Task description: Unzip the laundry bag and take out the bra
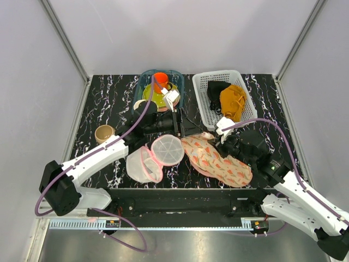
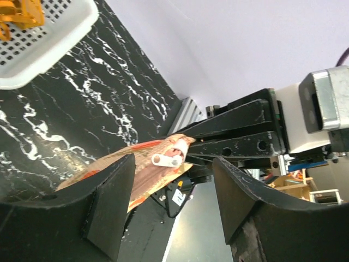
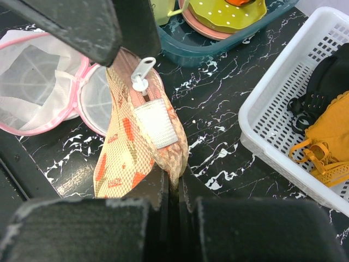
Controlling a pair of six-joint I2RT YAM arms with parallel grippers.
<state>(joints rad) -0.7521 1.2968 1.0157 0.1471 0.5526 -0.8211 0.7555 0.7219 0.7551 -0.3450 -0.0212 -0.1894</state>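
Observation:
The peach printed laundry bag [image 1: 218,161] is held up above the black marble table, zipped; the bra is hidden. My right gripper [image 1: 222,140] is shut on the bag's far end, and the fabric is pinched between its fingers in the right wrist view [image 3: 174,183]. The white zip pull [image 3: 143,71] sticks up from the pink zip edge, just above a white tab [image 3: 157,124]. My left gripper [image 2: 173,180] is open, with the zip pull [image 2: 166,159] just beyond and between its fingertips, not touching. In the top view the left gripper [image 1: 194,130] is at the bag's far end.
A round white mesh pouch with pink rim [image 1: 155,155] lies open left of the bag. A white basket [image 1: 203,101] holds a black garment [image 1: 217,89] and a mustard garment [image 1: 233,101]. A blue bin [image 1: 143,82] of dishes stands at the back. A beige cup [image 1: 104,133] stands left.

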